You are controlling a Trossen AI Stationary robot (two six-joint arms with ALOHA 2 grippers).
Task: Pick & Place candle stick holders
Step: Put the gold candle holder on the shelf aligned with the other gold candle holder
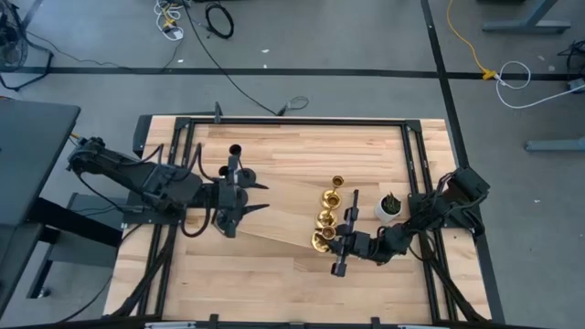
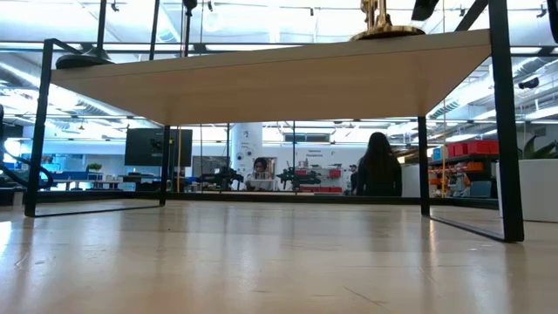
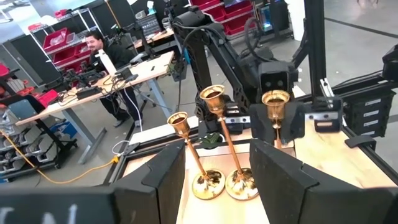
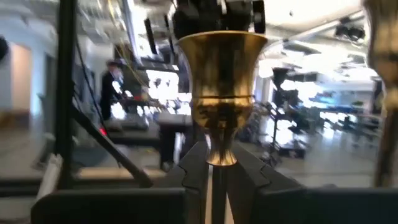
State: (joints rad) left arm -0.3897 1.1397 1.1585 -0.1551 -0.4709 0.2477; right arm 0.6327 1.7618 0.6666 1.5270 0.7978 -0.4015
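Note:
Several gold candle stick holders (image 1: 329,196) stand in a row on the right part of the raised wooden board (image 1: 292,155). A black one (image 1: 235,149) stands at the board's far left. My right gripper (image 1: 334,241) is shut on the nearest gold holder (image 1: 322,239), whose cup fills the right wrist view (image 4: 222,74). My left gripper (image 1: 263,196) is open and empty over the board's middle left, pointing at the gold row (image 3: 214,140). The low view shows the board's underside and one gold base (image 2: 384,31). My right gripper pinches the gold holder's thin stem (image 4: 216,177) between its two fingers, just below the cup. The fingers come level from the table's right side and lie across the stem. The holder stands upright. Its base seems to rest on the board.
A small white pot with a green plant (image 1: 390,206) stands right of the gold row, beside my right arm. The board stands on thin black bar legs (image 2: 506,131). People sit at desks in the room beyond (image 3: 99,50).

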